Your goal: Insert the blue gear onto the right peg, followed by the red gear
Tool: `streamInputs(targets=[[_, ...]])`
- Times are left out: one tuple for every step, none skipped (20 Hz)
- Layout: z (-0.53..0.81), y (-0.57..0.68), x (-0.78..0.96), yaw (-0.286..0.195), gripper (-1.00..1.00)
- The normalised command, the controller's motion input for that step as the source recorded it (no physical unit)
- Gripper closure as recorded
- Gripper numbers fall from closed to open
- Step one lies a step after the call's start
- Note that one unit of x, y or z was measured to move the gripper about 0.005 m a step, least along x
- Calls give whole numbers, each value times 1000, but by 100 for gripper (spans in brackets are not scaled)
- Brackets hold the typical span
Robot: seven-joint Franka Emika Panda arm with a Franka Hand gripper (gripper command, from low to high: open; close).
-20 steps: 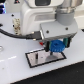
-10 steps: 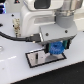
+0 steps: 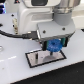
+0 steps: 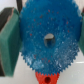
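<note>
My gripper [image 3: 54, 46] is shut on the blue gear [image 3: 54, 45] and holds it just above the grey plate with the black frame [image 3: 35, 60]. In the wrist view the blue gear [image 4: 40, 22] fills the picture, its centre hole showing pale surface, clamped between my gripper's [image 4: 47, 41] dark green fingers [image 4: 9, 42]. A piece of the red gear [image 4: 46, 79] shows beyond the blue gear's rim. In the exterior view the red gear is hidden. The right peg is too small to make out under the gear.
The plate lies on a white table [image 3: 15, 67]. A black cable [image 3: 15, 35] runs from the arm's body toward the exterior view's left. Pale background sits behind the arm.
</note>
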Motion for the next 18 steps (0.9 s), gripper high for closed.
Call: streamInputs(targets=[[-145, -215, 126, 0, 100], [-145, -207, 130, 0, 100], [-143, -202, 130, 0, 100], [-146, -189, 123, 0, 100], [-193, -152, 131, 0, 100], [-190, -75, 152, 0, 100], [-193, -25, 164, 0, 100], [-171, -3, 196, 0, 100], [0, 0, 94, 0, 100], [83, 74, 231, 0, 100], [300, 111, 466, 0, 100], [411, 114, 520, 0, 100], [451, 77, 551, 0, 100], [431, 46, 520, 0, 100], [291, 6, 489, 0, 100], [109, 0, 346, 0, 100], [73, 62, 293, 0, 100], [129, -3, 244, 0, 100]])
